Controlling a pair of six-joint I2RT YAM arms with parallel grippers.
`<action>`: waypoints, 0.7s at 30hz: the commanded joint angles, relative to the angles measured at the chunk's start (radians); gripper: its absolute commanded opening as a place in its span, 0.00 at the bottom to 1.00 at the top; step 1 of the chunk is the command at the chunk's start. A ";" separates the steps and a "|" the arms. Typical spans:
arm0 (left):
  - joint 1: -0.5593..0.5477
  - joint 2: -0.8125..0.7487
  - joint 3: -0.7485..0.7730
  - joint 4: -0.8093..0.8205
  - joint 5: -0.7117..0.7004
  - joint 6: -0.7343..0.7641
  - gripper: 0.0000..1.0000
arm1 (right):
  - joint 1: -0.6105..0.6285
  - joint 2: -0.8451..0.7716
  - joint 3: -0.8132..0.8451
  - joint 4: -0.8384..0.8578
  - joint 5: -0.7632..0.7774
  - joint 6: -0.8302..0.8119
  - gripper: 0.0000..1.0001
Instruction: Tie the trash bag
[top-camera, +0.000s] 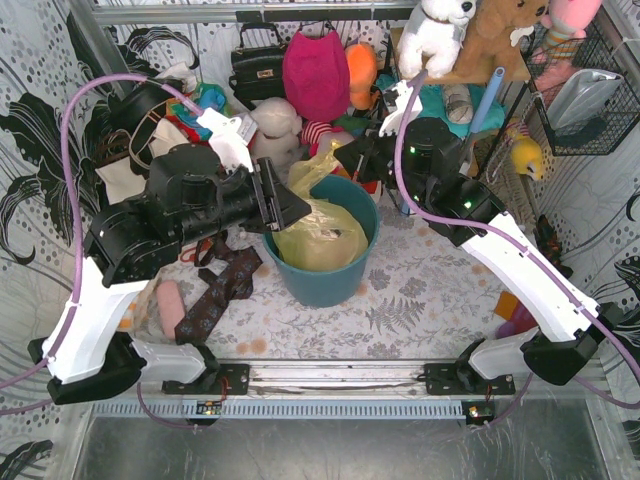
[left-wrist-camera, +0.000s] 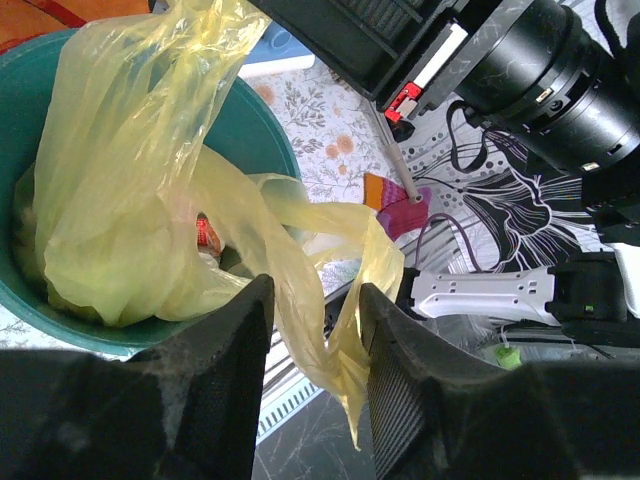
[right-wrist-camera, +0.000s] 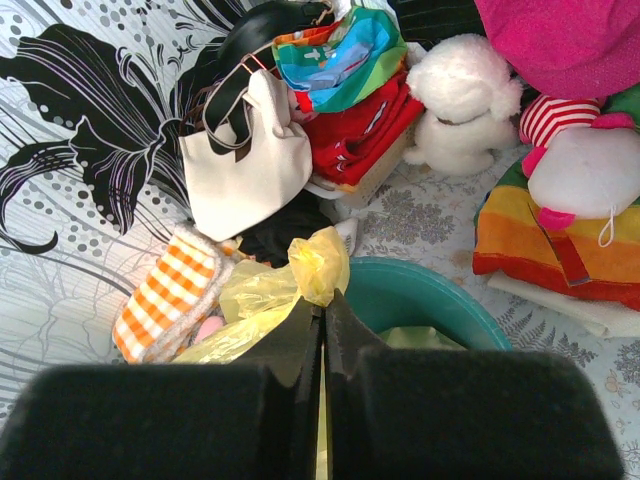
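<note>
A: Top view: trash bag (top-camera: 318, 235) sits in teal bin (top-camera: 325, 290). Plush toys (top-camera: 275, 125) and handbag (top-camera: 258, 68) crowd behind bin, dark cloth (top-camera: 225, 285) to its left.
B: Left wrist: left gripper (left-wrist-camera: 314, 300) jaws apart, astride a flap over bin's rim. Thin film could slip out.
A: Right wrist: right gripper (right-wrist-camera: 322, 315) clamped on other flap above bin. Hard pull may tear it or tip bin.

The light is bright and even with soft shadows, the trash bag (left-wrist-camera: 130, 180) glows where light passes through, and the dark fingers (left-wrist-camera: 215, 395) near the wrist lens look blurred.
</note>
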 joint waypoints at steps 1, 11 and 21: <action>-0.003 0.006 0.012 0.005 0.031 0.030 0.46 | -0.007 -0.024 -0.009 0.022 -0.010 0.007 0.00; -0.003 -0.005 0.002 0.070 0.110 0.069 0.11 | -0.007 -0.013 0.001 0.034 -0.037 0.025 0.00; -0.003 0.062 -0.035 0.265 0.155 0.251 0.00 | -0.007 -0.007 0.034 -0.009 -0.126 0.078 0.00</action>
